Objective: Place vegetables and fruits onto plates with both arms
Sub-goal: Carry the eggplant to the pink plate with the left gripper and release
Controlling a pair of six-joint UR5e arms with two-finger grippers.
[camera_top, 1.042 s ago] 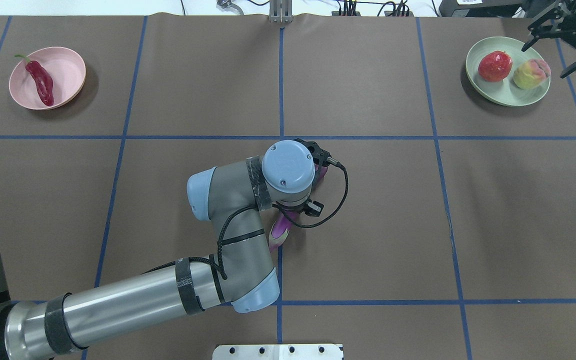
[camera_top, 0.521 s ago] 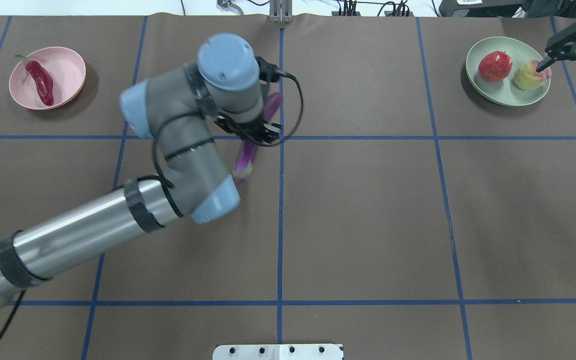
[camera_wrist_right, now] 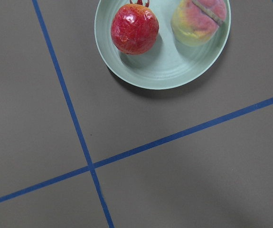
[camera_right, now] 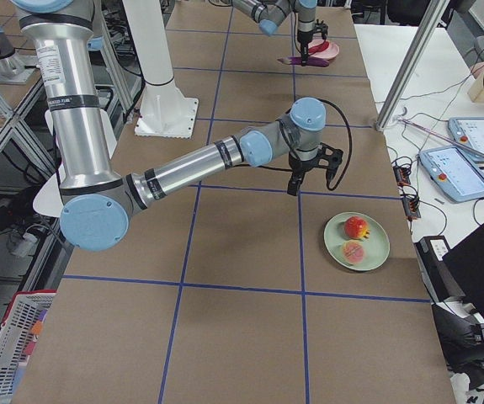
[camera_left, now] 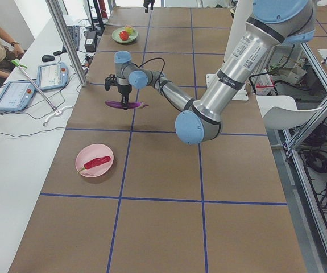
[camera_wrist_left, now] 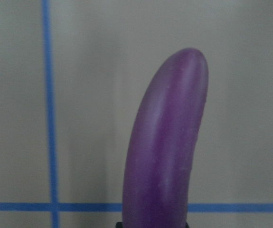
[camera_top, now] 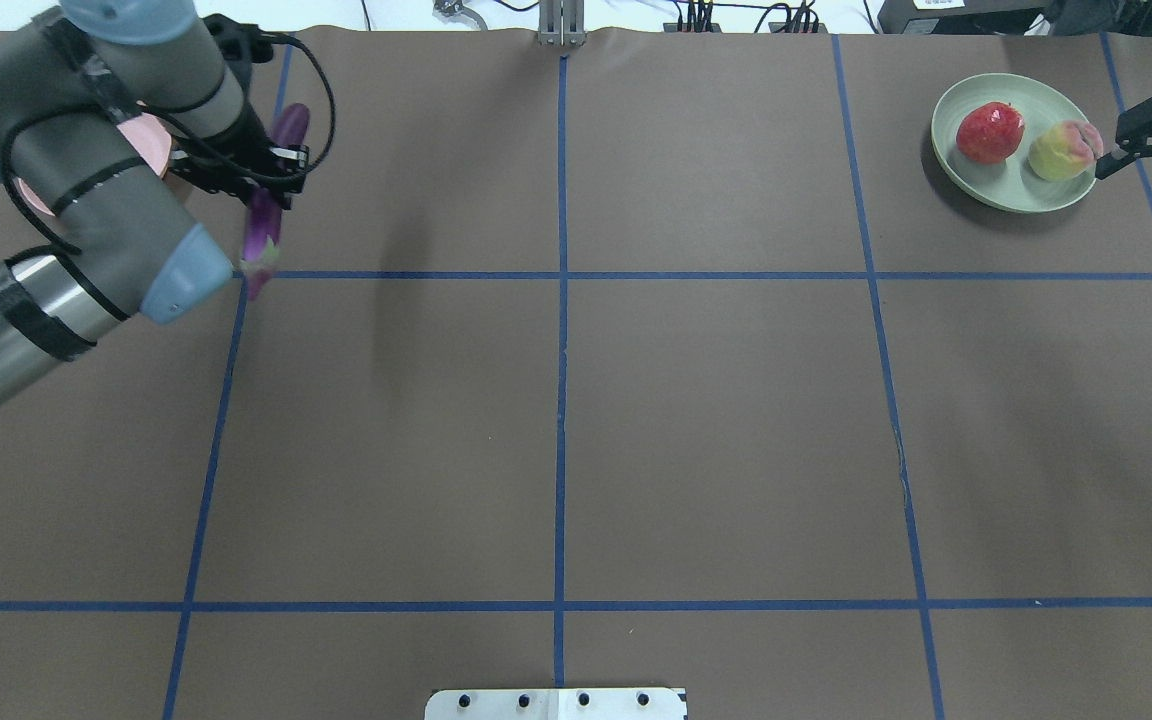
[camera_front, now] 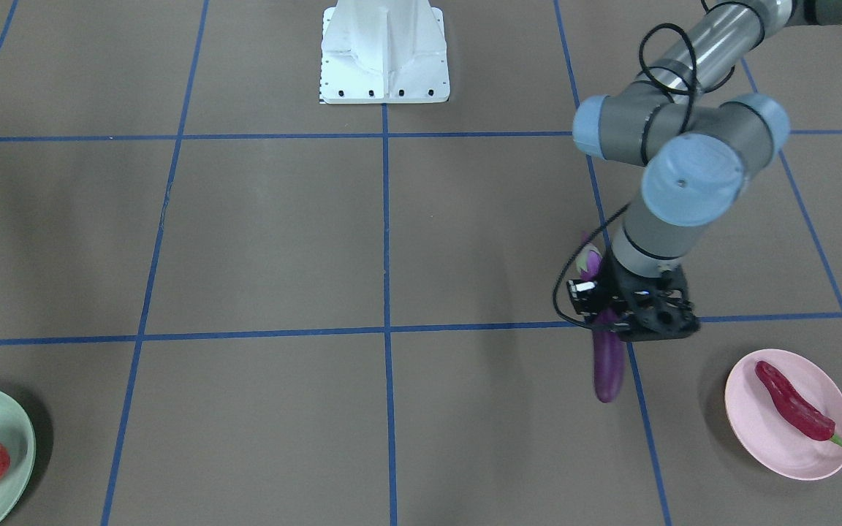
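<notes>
A brown table cover (camera_top: 716, 420) ruled with blue tape fills the middle of the room. Above it the left gripper (camera_front: 611, 325) pinches the eggplant (camera_front: 609, 369) near mid-length, blunt end jutting past the fingertips, cap behind them. The pink plate (camera_front: 761, 431), with the chili (camera_front: 794, 405) lying in it, sits off to one side of the fingers, not beneath. Let go here and the eggplant lands on the cover. Lowered carelessly, its long overhang could catch the rim or shove the chili. The right gripper (camera_top: 1144, 192), fingers spread and empty, hangs just beside the green plate (camera_top: 948, 155) holding the pomegranate (camera_top: 989, 131) and peach (camera_top: 1063, 150).
</notes>
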